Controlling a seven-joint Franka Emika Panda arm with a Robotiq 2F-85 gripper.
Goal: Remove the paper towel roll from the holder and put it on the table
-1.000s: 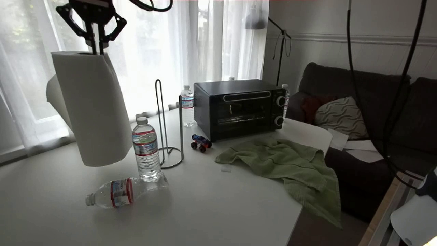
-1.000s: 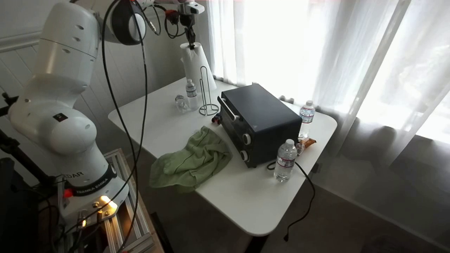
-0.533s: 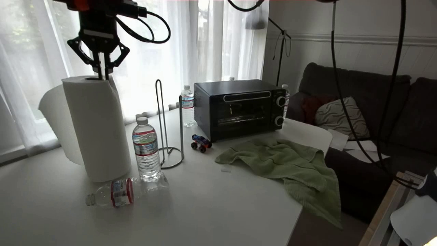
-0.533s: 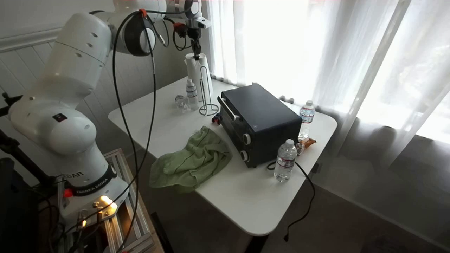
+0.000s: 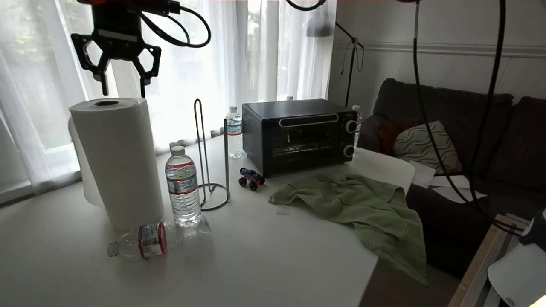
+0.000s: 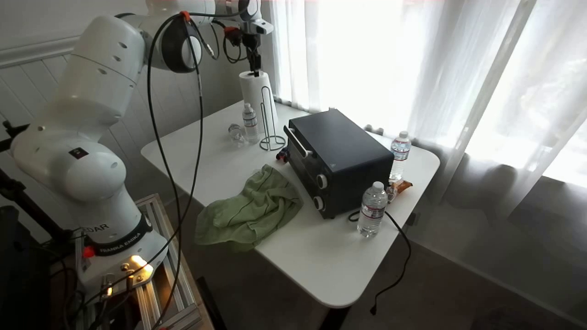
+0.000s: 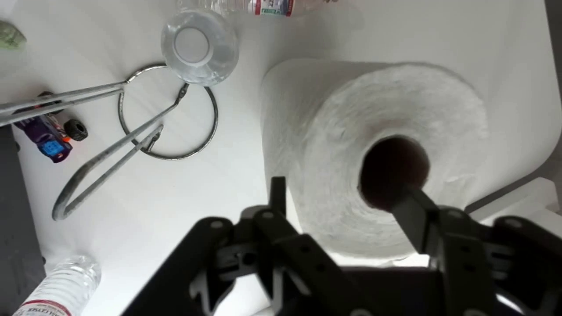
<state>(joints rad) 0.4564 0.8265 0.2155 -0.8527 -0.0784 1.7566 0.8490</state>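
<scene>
The white paper towel roll stands on the table towards the window, beside the wire holder, which is bare. A lying bottle partly hides the roll's foot, and a loose sheet hangs on its far side. My gripper is just over the roll's top with its jaws spread. In the wrist view one fingertip is at the roll's outer edge. The opposite finger overlaps the dark core hole; whether it dips inside, I cannot tell. Nothing is gripped between them.
An upright water bottle and a lying bottle are close in front of the roll. Past the holder come a toy truck, a black toaster oven and a green towel. More bottles stand around the oven.
The roll, pinched at its rim, was lowered and righted during the first half second. Since then the jaws have spread and let it go; the roll has stayed nearly where it was.
</scene>
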